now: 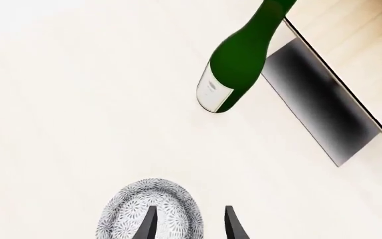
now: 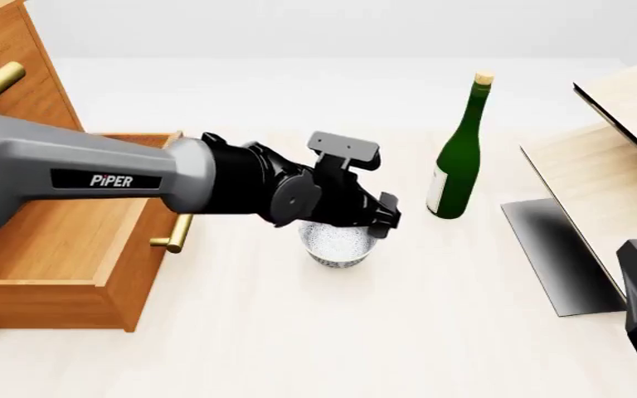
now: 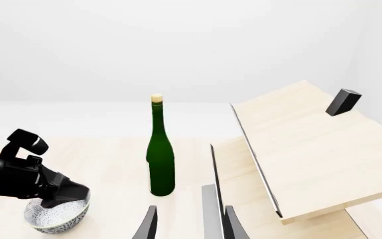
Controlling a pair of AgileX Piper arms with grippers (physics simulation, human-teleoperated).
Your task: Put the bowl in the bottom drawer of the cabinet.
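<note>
The left tool (image 1: pixel 189 226) hangs spread over the bowl (image 2: pixel 337 245), one finger inside the rim, one outside — nothing pinched yet. The bowl stands on the worktop (image 2: pixel 430 332) beside the open bottom drawer (image 2: pixel 70 249). A thin rim grip could slip or tip it; the bottle (image 2: pixel 459 153) stands near. The arm reads "PiPER"; the bottle's label is illegible. The right tool (image 3: pixel 189 224) idles, spread.

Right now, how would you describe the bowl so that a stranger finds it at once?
Start at the orange-brown cabinet with its open bottom drawer. Just beside the drawer's brass handle, under the left end effector, sits the bowl. It is small, round and grey-speckled, far shorter than the green bottle.
</note>
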